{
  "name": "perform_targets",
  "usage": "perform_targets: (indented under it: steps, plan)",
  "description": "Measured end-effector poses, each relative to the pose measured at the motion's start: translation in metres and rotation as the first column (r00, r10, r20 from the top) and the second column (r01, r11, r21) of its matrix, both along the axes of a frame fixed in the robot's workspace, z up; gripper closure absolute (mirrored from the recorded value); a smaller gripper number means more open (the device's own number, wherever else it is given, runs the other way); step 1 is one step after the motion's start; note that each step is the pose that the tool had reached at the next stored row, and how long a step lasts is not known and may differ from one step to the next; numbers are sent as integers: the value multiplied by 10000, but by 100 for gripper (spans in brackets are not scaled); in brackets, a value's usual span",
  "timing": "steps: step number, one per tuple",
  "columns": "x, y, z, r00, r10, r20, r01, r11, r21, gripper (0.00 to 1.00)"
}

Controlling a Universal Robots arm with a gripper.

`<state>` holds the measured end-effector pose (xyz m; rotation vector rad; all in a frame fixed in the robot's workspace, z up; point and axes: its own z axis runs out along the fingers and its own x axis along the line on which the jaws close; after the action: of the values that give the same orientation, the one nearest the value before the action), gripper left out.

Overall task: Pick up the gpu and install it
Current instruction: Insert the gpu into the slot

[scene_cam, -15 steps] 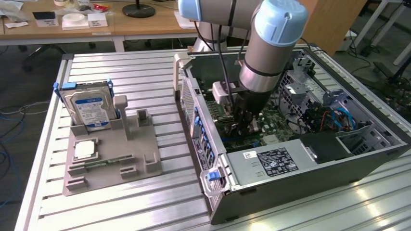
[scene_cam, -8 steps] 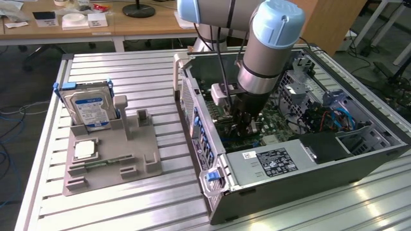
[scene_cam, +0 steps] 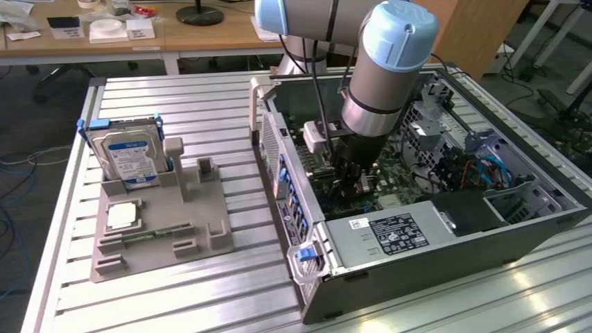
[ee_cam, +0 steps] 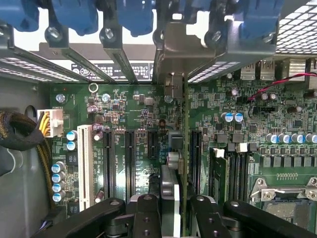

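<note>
Silvery-bracketed gpu (ee_cam: 179,163), clamped edge-on between gripper (ee_cam: 171,210) fingers, hangs over the motherboard (ee_cam: 148,114) slots at the case's 9 o'clock rear wall; slight misalignment risks jamming.

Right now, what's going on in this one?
The robot arm has reached down into the open computer case, and its gripper is shut on the gpu, held edge-on over the motherboard among the expansion slots, its metal bracket up at the case's rear slot openings. Whether the card is fully seated can't be told. On the grey parts tray beside the case, a hard drive stands upright and a memory stick lies flat.
</note>
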<state>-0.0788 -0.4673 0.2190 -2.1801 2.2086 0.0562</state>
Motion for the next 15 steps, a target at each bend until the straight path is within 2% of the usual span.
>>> perform_targets:
  steps: [15]
  plan:
    - [1,0,1,10000,1,-1,-1,10000,-1,72]
